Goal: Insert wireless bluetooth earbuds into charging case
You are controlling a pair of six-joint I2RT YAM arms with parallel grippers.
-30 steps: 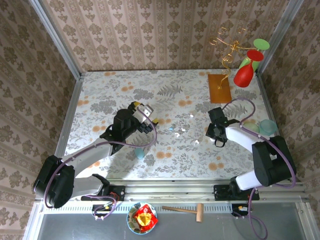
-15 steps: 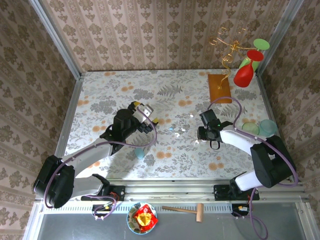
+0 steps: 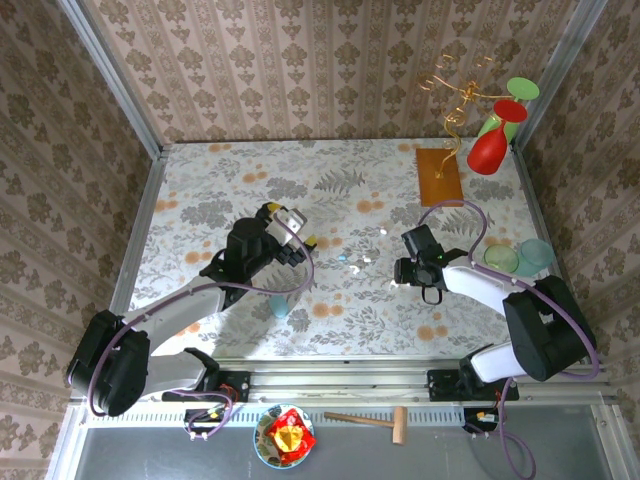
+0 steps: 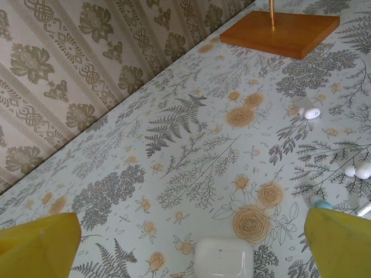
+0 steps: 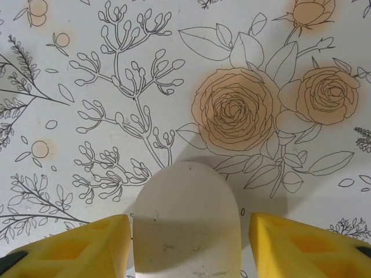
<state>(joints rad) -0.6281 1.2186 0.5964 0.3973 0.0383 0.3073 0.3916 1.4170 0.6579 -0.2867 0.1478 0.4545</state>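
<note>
Right gripper point(image 5: 188, 223) half-open astride white case point(image 5: 185, 243), I see slim gaps both sides, left gripper point(image 4: 188, 231) wide by second case point(image 4: 223, 258), earbuds point(image 4: 311, 113) loose further right

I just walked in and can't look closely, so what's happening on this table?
Two robot arms are working over a flowered table. The right gripper has its fingers either side of a white case lying there; whether it grips is unclear. The left gripper hovers open above a second white case, with loose earbuds lying nearby.
</note>
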